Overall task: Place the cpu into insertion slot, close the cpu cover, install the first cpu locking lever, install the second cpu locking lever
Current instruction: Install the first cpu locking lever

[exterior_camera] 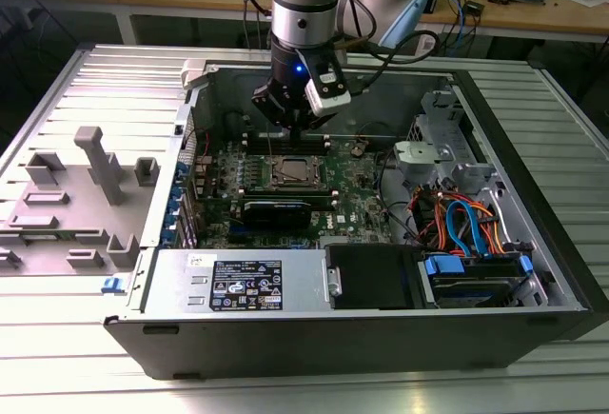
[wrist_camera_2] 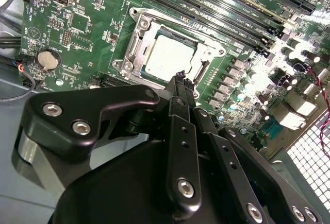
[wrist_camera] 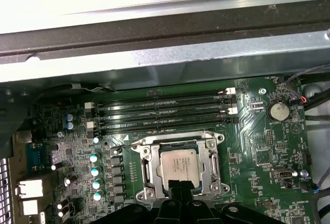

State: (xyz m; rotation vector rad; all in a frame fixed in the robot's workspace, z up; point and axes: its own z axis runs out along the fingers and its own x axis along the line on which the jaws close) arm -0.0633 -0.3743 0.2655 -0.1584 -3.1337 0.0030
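The cpu (wrist_camera_2: 172, 59) lies flat in the insertion slot (exterior_camera: 288, 174) on the green board, its silver-grey top showing. The cpu cover (wrist_camera: 175, 142), a silver frame with a window, lies down around the cpu (wrist_camera: 177, 166). My gripper (exterior_camera: 297, 128) hangs just above the far side of the slot. In both wrist views its black fingers are pressed together with nothing between them, and the tips (wrist_camera_2: 180, 80) overlap one edge of the cover (wrist_camera_2: 146, 36). Whether they touch it I cannot tell.
Long memory slots (wrist_camera: 162, 110) run beside the socket, close to the case's metal wall (wrist_camera: 154, 54). A black finned card (exterior_camera: 276, 211) sits in front of the socket. A power supply (exterior_camera: 238, 285) and coloured cables (exterior_camera: 466, 224) fill the case's front and right. Grey fixtures (exterior_camera: 95, 167) stand outside, on the exterior view's left.
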